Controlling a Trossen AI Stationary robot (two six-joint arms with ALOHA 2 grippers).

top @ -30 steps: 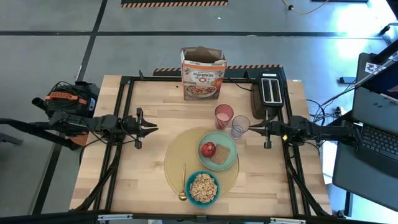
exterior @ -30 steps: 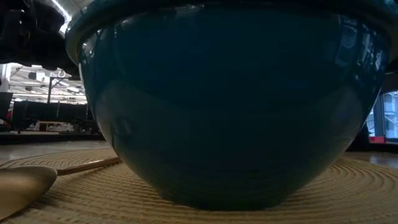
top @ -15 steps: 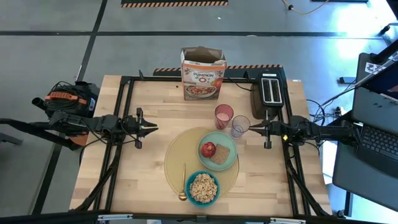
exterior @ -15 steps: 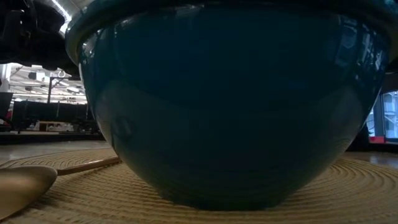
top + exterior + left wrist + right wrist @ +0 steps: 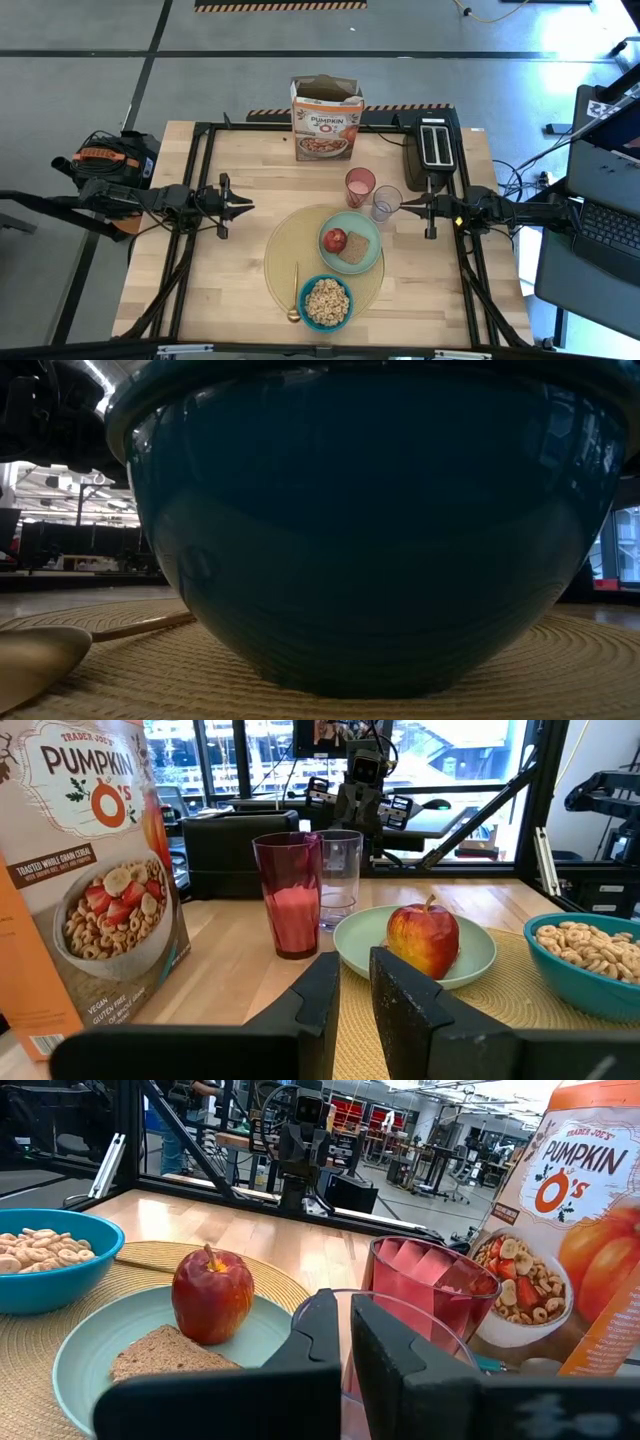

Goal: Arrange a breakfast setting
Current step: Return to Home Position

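One round yellow placemat (image 5: 280,250) is laid at the near middle of the worktop (image 5: 230,290). On it are set a pale green plate (image 5: 366,226) bearing a red apple (image 5: 335,239) and brown toast (image 5: 353,249), a blue bowl (image 5: 302,298) filled with cereal rings (image 5: 327,302) nearer the front edge, and a gold spoon (image 5: 295,288) just left of the bowl. A pink cup (image 5: 359,186) and a clear mug (image 5: 386,203) are stood side by side just beyond the mat. At the far edge a cereal box (image 5: 326,120) is stood, on which "TRADER JOE'S PUMPKIN O's" and "TOASTED WHOLE GRAIN CEREAL" can be read. A black toaster (image 5: 434,150) is set to its right. The left pincer (image 5: 248,208) is held left of the mat, apart from it. The right pincer (image 5: 405,206) is held just beside the mug. Each pincer's fingers are drawn together to a thin slit.
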